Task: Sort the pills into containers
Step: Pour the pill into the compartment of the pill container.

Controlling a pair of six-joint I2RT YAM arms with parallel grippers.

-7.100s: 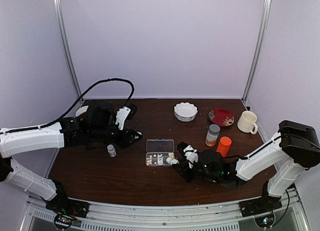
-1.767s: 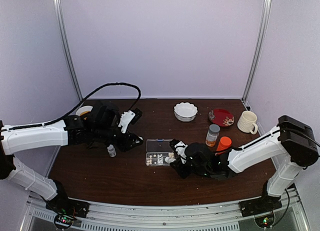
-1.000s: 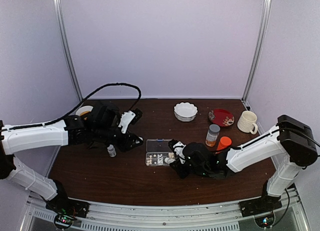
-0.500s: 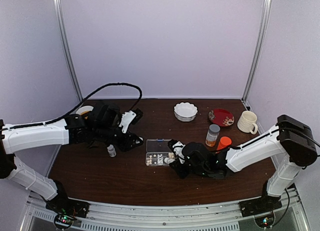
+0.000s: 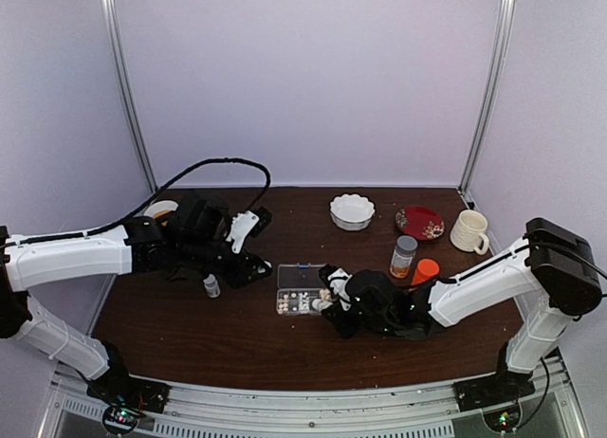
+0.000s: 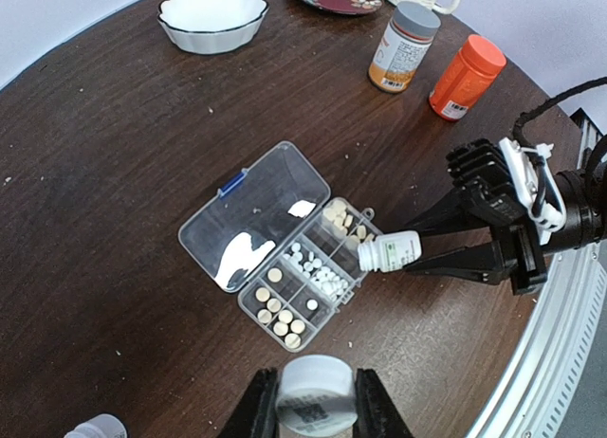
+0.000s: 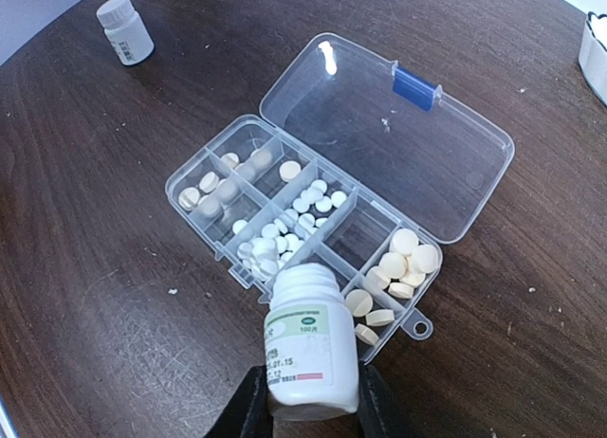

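On the dark brown wooden table a small clear plastic rectangular pill organizer box lies between the two arms, its hinged lid thrown back flat with a blue latch at the far edge. The pills sit in its compartments: tiny white tablets in the middle cells, and larger pale round ones in the cells at either end. The right gripper is clamped on a small white labelled plastic bottle, which is tipped on its side with its mouth over the near edge of the box. It seems to hang just above the dividers, though contact is hard to judge. From the left wrist camera the same bottle points at the box from the side. The left gripper is closed around a white bottle cap, held apart from the box on its left. A second small white bottle stands upright on the table near that gripper. Beyond the box stand a white scalloped ceramic bowl, a dark red patterned plate, a cream mug, a grey-capped bottle with an orange label and an orange plastic bottle.
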